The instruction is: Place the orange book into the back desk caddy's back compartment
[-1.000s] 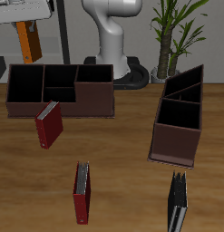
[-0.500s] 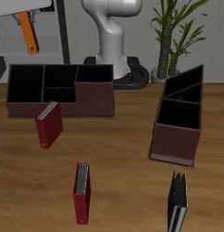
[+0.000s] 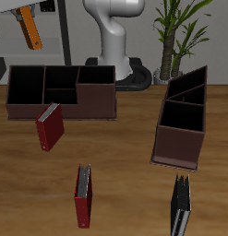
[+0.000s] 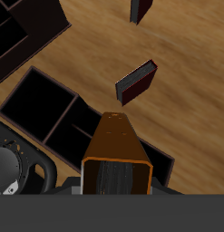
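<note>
- Counter: wood-grain. The exterior view takes in only part of it; the wrist view shows only the patch below the gripper.
- Caddies, count 2: the back desk caddy, long and low, seen broadside; a second caddy seen end-on, well apart from it. Wrist view looks straight down into the back desk caddy's black cells.
- Books, count 4: two dark-red books, one just in front of the back desk caddy, one nearer the counter's front edge; one black book by the front edge; the orange book is aloft.
- Orange book: high above the back desk caddy, tilted. Wrist view shows it close up, end-on.
- Gripper: jaws clamped on the orange book; fingers barely visible.
</note>
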Motion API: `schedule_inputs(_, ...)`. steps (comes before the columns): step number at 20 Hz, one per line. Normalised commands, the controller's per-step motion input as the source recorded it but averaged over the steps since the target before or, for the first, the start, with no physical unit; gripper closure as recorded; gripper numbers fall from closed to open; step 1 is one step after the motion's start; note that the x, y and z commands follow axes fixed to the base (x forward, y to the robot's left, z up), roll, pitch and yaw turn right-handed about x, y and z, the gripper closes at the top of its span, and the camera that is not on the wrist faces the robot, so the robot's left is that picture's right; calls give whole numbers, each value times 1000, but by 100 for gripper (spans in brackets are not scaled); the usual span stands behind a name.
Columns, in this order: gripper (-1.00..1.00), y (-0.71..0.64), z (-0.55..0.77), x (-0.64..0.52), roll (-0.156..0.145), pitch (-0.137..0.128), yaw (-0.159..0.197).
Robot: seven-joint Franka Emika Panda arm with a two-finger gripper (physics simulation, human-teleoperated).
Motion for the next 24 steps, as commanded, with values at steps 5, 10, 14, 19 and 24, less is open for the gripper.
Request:
schedule_inputs(5, 100, -23, 23, -16, -17, -51, 255)
schedule_inputs(10, 100, 18, -58, -21, -4, -9, 163)
schedule_inputs(14, 100, 66, -77, -38, 1, -8, 157)
schedule_inputs(19, 100, 227, -173, -146, 24, 64, 120)
schedule_inputs(24, 100, 178, -127, -157, 29, 31, 218)
